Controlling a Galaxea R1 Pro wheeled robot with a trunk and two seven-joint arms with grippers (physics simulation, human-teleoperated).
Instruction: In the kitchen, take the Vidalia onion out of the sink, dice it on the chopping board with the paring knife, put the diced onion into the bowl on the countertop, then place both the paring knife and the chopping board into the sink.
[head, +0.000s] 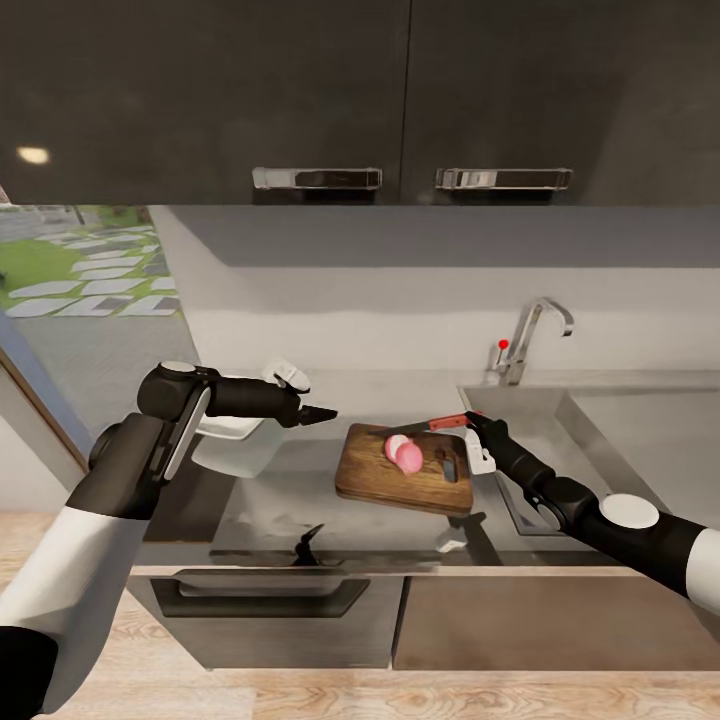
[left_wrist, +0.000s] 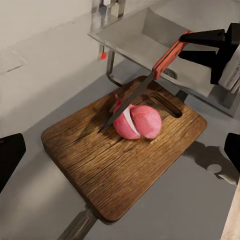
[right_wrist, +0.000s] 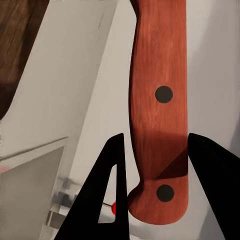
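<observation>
One right gripper grips the paring knife, blade seemingly touching the Vidalia onion.

Pink onion with a white cut face; dark-brown grained board; reddish-brown knife handle; glossy grey table.

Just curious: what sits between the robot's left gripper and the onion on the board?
In the head view, only bare grey countertop, board wood and the tip of the knife's blade separate the left gripper from the onion.
</observation>
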